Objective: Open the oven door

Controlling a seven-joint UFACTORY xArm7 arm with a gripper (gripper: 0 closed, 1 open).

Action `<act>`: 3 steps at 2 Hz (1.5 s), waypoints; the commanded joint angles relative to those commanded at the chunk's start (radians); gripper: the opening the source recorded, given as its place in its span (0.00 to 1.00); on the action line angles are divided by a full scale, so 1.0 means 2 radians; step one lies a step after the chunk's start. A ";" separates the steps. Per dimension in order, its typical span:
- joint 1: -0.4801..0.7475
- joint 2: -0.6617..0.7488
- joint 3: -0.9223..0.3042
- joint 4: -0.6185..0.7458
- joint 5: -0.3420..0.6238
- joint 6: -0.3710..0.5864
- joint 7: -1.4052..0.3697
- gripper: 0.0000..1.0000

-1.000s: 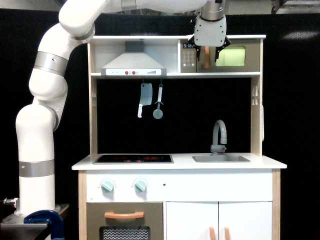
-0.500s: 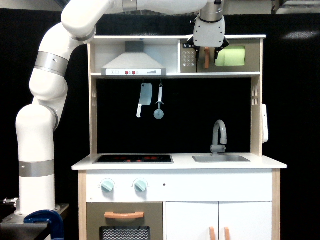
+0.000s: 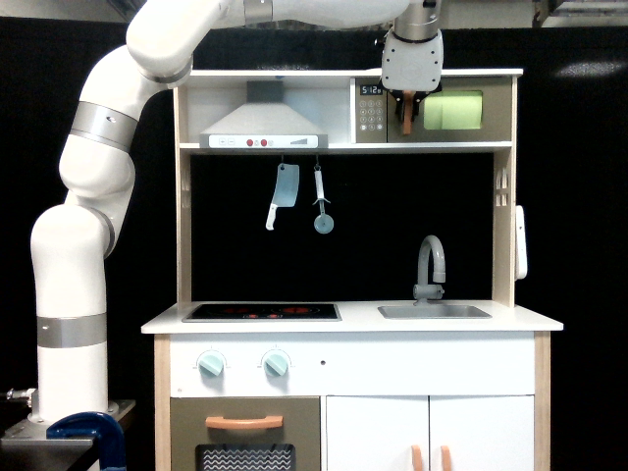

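The oven door (image 3: 496,110) is the small grey-brown panel with a yellow-green window at the top right of the toy kitchen, and it looks flush with its frame. Its vertical orange handle (image 3: 406,120) runs down the door's left edge, beside the keypad. My gripper (image 3: 408,98) comes down from above in front of the handle's upper end. The fingers are drawn in around the handle. Only the lower part of the handle shows below them.
A grey range hood (image 3: 263,126) fills the shelf left of the keypad (image 3: 370,113). A toy cleaver (image 3: 282,194) and a utensil (image 3: 322,201) hang below it. Faucet (image 3: 430,265), sink and hob sit on the counter (image 3: 353,316). A blue clamp (image 3: 88,437) is at the arm's base.
The fingers, spread wide on both sides of the handle a second ago, have come together on it. The hanging cleaver and utensil have swung apart.
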 joint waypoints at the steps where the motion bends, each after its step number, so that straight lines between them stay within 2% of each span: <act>1: -0.030 0.021 0.009 0.028 0.001 0.021 -0.011 0.00; 3: -0.085 0.073 0.027 0.101 -0.002 0.065 -0.025 0.00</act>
